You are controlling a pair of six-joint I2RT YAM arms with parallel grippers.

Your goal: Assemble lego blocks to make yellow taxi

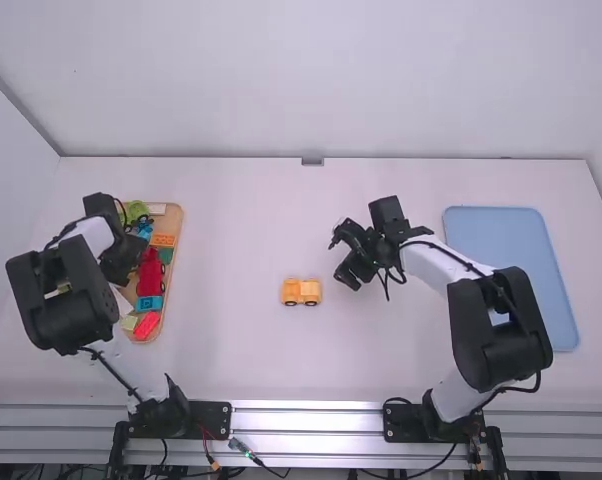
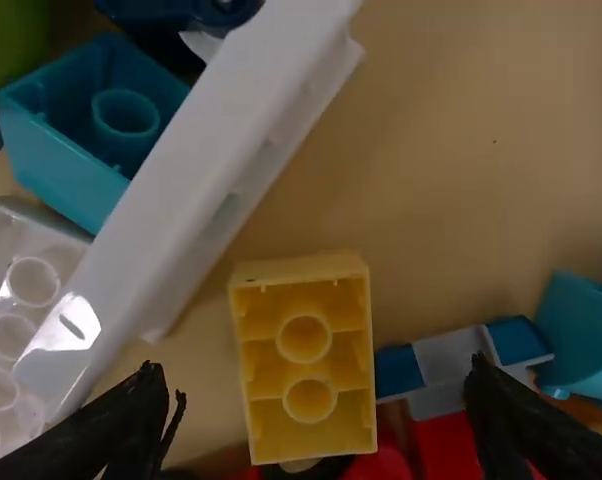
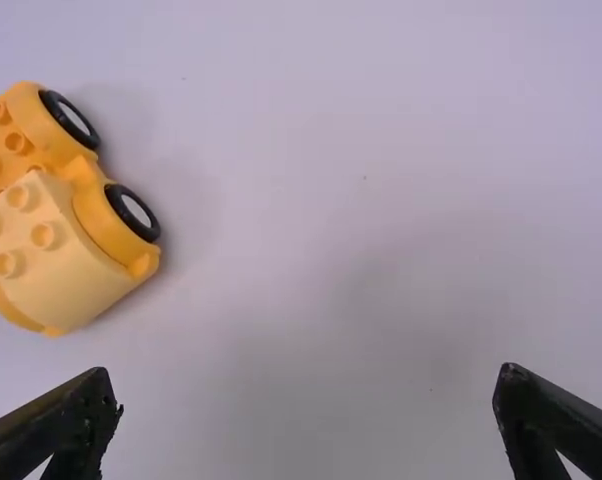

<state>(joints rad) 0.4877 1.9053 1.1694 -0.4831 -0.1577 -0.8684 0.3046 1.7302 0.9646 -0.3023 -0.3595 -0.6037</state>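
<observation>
left claw [image 1: 124, 262] above blocks [image 2: 307, 368], right claw [image 1: 340, 262] spread

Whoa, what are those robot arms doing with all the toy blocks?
They look to be building a yellow toy taxi. The left gripper is open above a yellow block that lies hollow side up among the other toys in the tray. It might be about to pick that one. The right gripper is open and empty, near a little yellow car on the table. The car already has a paler block on top.
</observation>
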